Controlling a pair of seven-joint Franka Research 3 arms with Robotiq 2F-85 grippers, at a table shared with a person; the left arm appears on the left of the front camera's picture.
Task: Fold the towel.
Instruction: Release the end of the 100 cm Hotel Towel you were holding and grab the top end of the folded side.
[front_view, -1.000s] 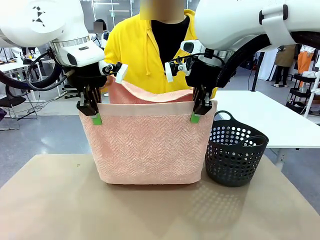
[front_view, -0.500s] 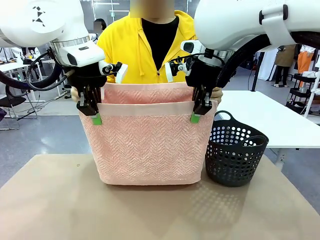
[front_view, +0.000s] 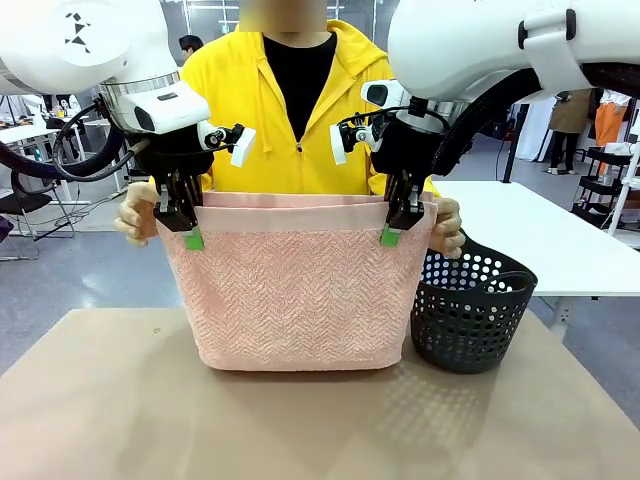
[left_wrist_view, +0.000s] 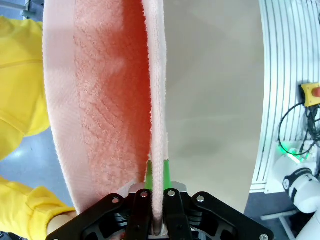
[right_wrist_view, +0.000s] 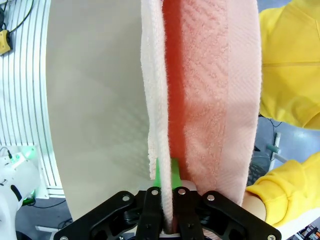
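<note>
Front view: left claw (front_view: 191, 231) and right claw (front_view: 393, 227) point down, clamped on top corners of the towel (front_view: 295, 300).

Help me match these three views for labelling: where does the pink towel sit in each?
Front view: the towel hangs at centre, its top edge pinched by the left end effector and right end effector.
Left wrist view: the towel runs top to bottom, left of centre.
Right wrist view: the towel runs top to bottom, right of centre.
Shared landmark: the person's yellow hoodie, just behind the towel.
</note>
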